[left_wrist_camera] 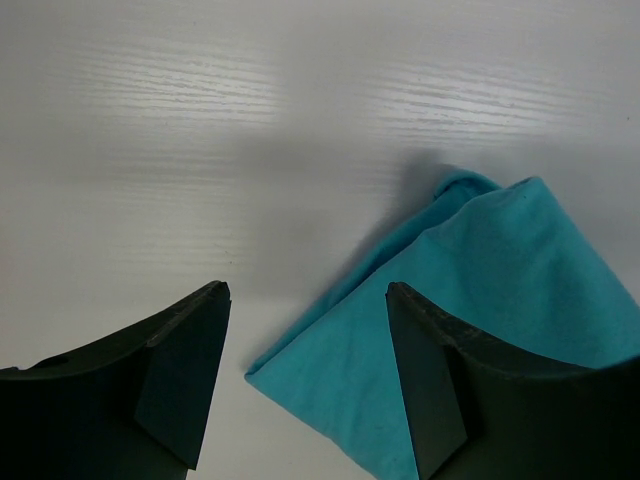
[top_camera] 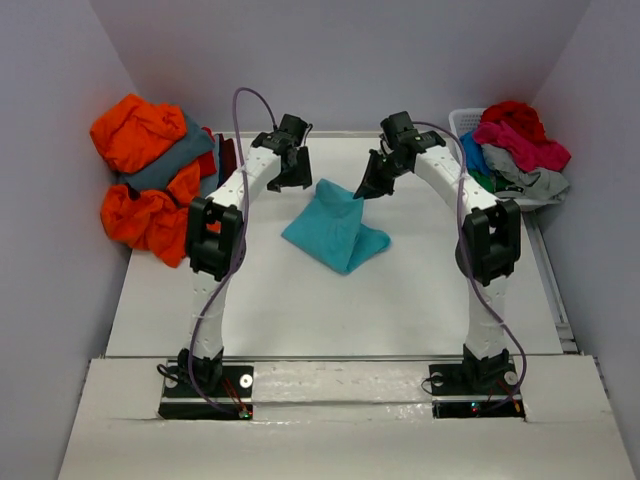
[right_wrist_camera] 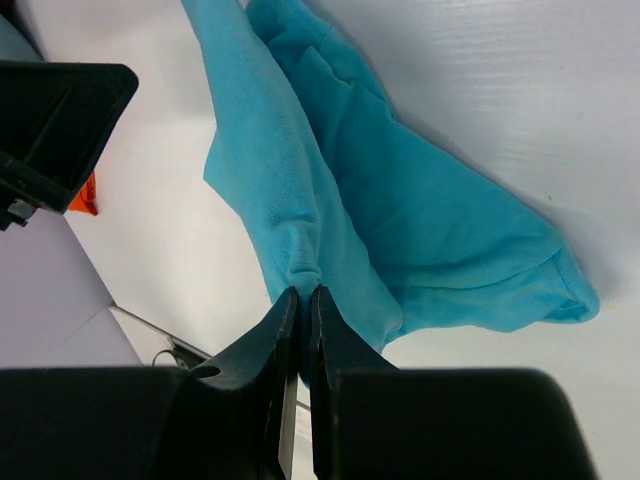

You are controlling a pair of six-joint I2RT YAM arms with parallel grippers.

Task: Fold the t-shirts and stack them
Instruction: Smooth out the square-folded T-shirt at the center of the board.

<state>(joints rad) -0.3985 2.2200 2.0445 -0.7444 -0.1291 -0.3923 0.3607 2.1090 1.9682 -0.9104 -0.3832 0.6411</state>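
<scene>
Right end effector point(right_wrist_camera: 303, 296): clamped tight on a fold of the turquoise shirt point(top_camera: 335, 232), holding that edge up in a peak!
Turquoise shirt: mid-desk point(top_camera: 300, 310), between the two arms, its lower part bunched on the surface.
Left end effector point(left_wrist_camera: 307, 290): fingers wide apart, gripping nothing, hovering over bare desk just beside the shirt's edge.
Left pile point(top_camera: 140, 185): orange and slate grey shirts, heaped at the far left.
Right pile point(top_camera: 515, 145): red, pink and light grey shirts, heaped in the basket point(top_camera: 460, 122), far right.
</scene>
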